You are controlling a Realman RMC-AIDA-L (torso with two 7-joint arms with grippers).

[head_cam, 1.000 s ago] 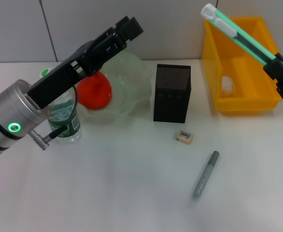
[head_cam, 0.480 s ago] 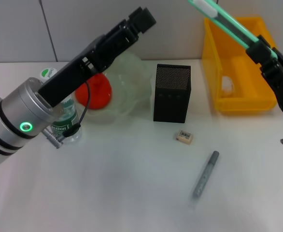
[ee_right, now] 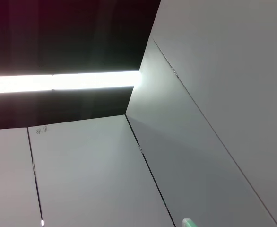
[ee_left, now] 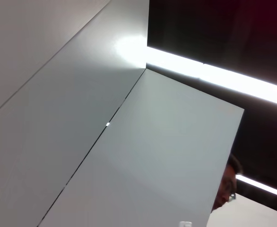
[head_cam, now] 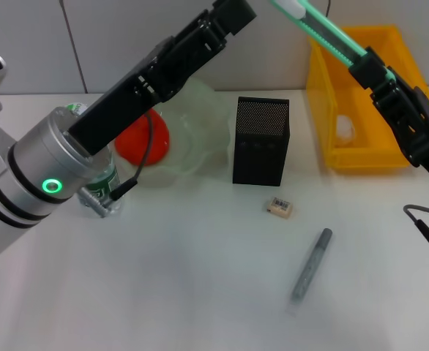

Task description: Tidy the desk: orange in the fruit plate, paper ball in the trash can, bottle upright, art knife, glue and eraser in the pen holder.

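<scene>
Rising further, right gripper point(head_cam: 368, 67) pinching art knife point(head_cam: 318, 28) (green), left gripper point(head_cam: 233, 11) also higher, closure unclear

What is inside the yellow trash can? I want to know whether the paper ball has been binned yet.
Inside the trash can, a crumpled white paper ball lies against the near-left wall. The right gripper, holding the art knife, covers part of the interior, so anything else there cannot be seen.

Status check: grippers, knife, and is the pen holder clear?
Right gripper shut on art knife, raised near the trash can. Left gripper raised, idle. Pen holder unobstructed; eraser on desk.
</scene>
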